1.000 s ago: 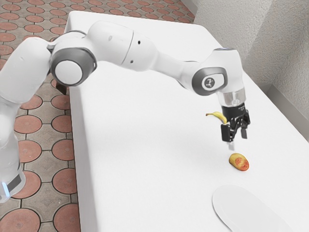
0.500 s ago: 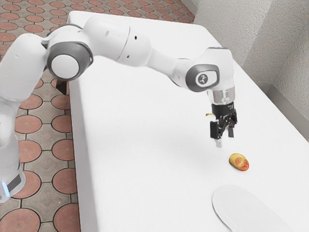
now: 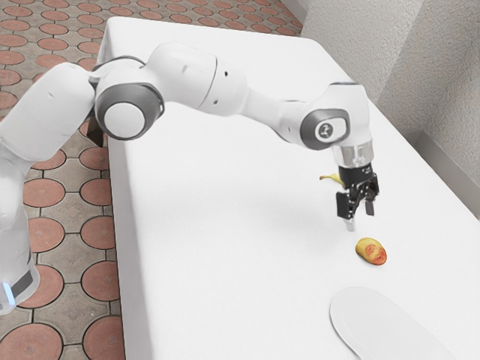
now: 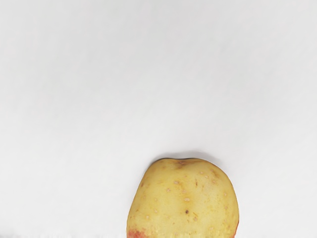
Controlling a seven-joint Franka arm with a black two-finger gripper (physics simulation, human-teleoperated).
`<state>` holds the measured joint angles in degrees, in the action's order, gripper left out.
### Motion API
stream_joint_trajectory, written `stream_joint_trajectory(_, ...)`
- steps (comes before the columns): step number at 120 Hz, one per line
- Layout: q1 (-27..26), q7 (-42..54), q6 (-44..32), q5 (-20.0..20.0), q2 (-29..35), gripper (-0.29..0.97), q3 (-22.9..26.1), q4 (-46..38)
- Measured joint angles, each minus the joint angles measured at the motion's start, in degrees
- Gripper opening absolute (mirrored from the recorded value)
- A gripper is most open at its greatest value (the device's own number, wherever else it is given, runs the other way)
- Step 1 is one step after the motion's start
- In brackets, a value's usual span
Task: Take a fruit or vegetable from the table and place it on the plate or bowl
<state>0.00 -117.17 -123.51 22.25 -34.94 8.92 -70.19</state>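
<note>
fruit (image 3: 371,251): yellow with a red patch, perhaps an apple; it lies on the table in the lower right of the exterior view. The wrist view shows its pale, spotted skin just under the hand.
gripper (image 3: 358,214): hangs over the table, up and to the exterior view's left of the fruit, not touching it; the jaws stand open and hold nothing.
plate (image 3: 390,326): white, at the lower right edge, near the fruit but apart.
banana (image 3: 328,178): yellow, partly hidden behind the gripper.
table (image 3: 225,225): white.
</note>
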Motion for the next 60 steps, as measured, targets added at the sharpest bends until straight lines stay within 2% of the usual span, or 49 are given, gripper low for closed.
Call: stream_joint_trajectory(60, 0.90, 3.43, -1.77, -0.03, -6.68, 0.68, 3.58, 3.68)
